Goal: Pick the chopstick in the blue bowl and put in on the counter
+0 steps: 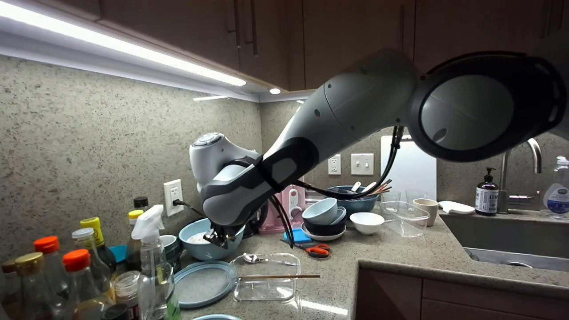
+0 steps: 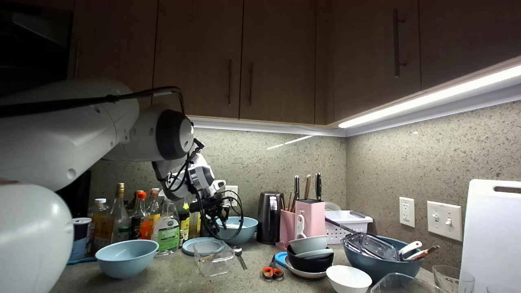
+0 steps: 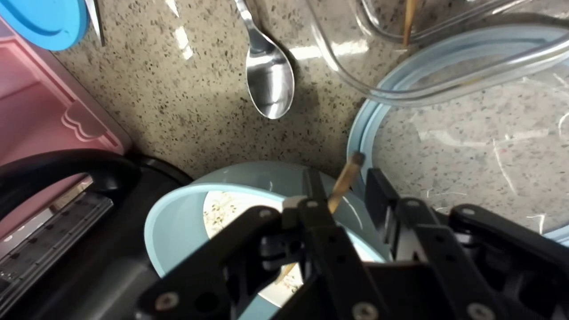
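The blue bowl (image 1: 206, 252) stands near the back wall and also shows in an exterior view (image 2: 246, 231) and the wrist view (image 3: 175, 231); its inside is whitish with specks. A wooden chopstick (image 3: 343, 186) leans over the bowl's rim, its dark-tipped end sticking out past it. My gripper (image 3: 346, 189) is open over the bowl rim, with the chopstick between its fingers, nearer the left finger in the wrist view. The gripper also shows in both exterior views (image 1: 218, 238) (image 2: 220, 213). The fingers hide the chopstick's middle. The speckled counter (image 1: 340, 253) lies around the bowl.
A clear container (image 1: 266, 289) with another chopstick (image 1: 289, 277) across it sits beside a round blue-rimmed lid (image 1: 202, 295). A spoon (image 3: 270, 82), black kettle (image 2: 268, 217), pink knife block (image 2: 310, 217), scissors (image 1: 318, 250), spray bottle (image 1: 153, 266) and several sauce bottles stand or lie nearby.
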Action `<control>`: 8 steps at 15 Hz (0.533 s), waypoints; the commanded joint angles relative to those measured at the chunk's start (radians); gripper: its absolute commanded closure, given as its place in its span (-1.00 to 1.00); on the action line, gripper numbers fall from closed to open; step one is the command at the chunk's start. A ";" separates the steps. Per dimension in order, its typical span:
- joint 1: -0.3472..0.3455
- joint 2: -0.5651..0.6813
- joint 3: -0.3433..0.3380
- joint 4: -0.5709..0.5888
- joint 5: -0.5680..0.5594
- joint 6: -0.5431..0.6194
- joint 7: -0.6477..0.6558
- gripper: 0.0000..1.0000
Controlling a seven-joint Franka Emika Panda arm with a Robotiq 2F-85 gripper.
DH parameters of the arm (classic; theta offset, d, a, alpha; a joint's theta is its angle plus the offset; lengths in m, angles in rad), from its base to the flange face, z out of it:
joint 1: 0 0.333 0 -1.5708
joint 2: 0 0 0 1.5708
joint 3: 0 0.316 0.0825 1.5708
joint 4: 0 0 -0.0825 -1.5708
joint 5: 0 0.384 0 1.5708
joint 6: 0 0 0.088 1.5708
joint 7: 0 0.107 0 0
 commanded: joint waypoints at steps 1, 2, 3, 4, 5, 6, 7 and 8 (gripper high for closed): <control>0.003 0.011 -0.001 0.024 0.008 -0.016 0.016 0.85; 0.004 0.011 -0.001 0.025 0.007 -0.016 0.015 0.91; 0.004 0.011 0.000 0.025 0.007 -0.015 0.014 0.93; 0.004 0.010 -0.001 0.026 0.006 -0.017 0.016 0.95; 0.005 0.010 -0.003 0.029 0.005 -0.019 0.022 0.86; 0.007 0.008 -0.006 0.029 0.002 -0.020 0.029 0.87; 0.020 0.000 -0.022 0.021 -0.008 -0.022 0.064 0.86; 0.028 -0.011 -0.031 0.009 -0.016 -0.021 0.091 0.86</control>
